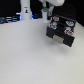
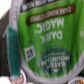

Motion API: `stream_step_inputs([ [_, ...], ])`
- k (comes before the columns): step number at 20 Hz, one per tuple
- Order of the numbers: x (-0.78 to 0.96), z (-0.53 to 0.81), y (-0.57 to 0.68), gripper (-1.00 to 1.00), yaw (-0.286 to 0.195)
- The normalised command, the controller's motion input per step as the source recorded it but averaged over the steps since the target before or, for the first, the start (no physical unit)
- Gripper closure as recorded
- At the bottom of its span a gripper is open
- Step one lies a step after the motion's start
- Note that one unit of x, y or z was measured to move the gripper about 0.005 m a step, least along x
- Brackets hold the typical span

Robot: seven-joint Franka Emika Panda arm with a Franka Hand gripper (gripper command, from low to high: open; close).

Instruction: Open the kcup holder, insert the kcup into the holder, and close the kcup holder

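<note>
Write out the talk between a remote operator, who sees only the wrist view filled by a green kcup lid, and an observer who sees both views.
Operator: My view shows only the kcup. Where is the kcup holder?
Observer: The kcup holder stands on the white table, toward the exterior view's right.
Operator: Where is the hand compared with it?
Observer: The hand hangs above the table, just to the exterior view's left of the holder's top.
Operator: Does anything else stand nearby?
Observer: A white bottle-shaped thing stands at the back, further to the exterior view's left.
</note>
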Motion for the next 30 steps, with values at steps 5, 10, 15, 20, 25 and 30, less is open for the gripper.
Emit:
stream_step_inputs([
  [5,0.11,0.27,0.66,1.00,0.024],
  [10,0.12,0.19,0.65,1.00,0.032],
  [15,0.15,0.09,0.62,1.00,0.036],
  [20,0.18,0.03,0.56,1.00,0.055],
  [25,0.21,0.01,0.53,1.00,0.072],
  [30,0.30,0.00,0.45,1.00,0.067],
])
